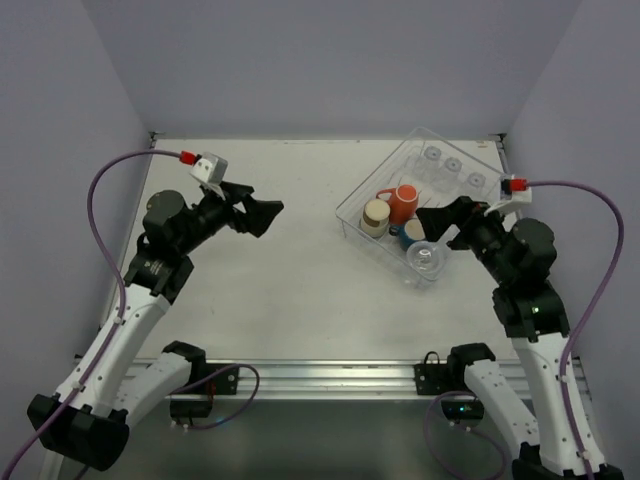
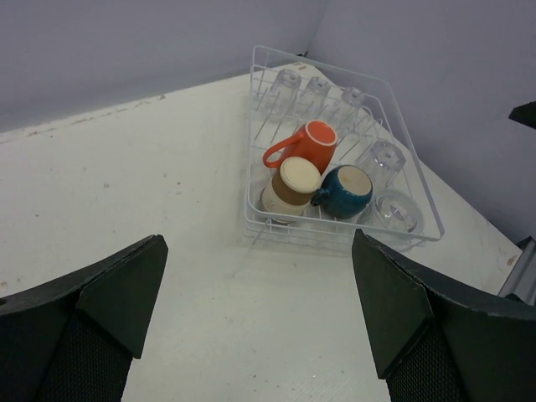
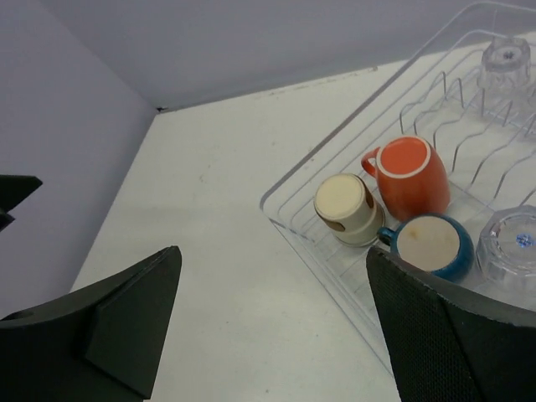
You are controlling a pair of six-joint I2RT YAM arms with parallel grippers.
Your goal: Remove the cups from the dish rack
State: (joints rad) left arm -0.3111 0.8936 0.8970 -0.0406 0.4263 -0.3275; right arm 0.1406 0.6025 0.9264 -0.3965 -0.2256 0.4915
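Note:
The clear dish rack (image 1: 352,212) sits at the back right of the table. In it are an orange-red mug (image 1: 403,203), a beige cup (image 1: 376,216), a dark blue cup (image 1: 413,234) and clear tumblers, one at the near end (image 1: 426,258) and others along the far side (image 1: 453,165). My left gripper (image 1: 255,215) is open and empty above the table, well left of the rack. My right gripper (image 1: 450,220) is open and empty, above the rack's near right side. The right wrist view shows the mug (image 3: 410,177), beige cup (image 3: 347,208) and blue cup (image 3: 429,244) ahead of its fingers.
The rack (image 2: 335,236) lies at an angle near the right wall and back corner. In the left wrist view the mug (image 2: 308,146), beige cup (image 2: 291,186), blue cup (image 2: 345,191) and a tumbler (image 2: 394,211) crowd its near end. White table spreads left of the rack.

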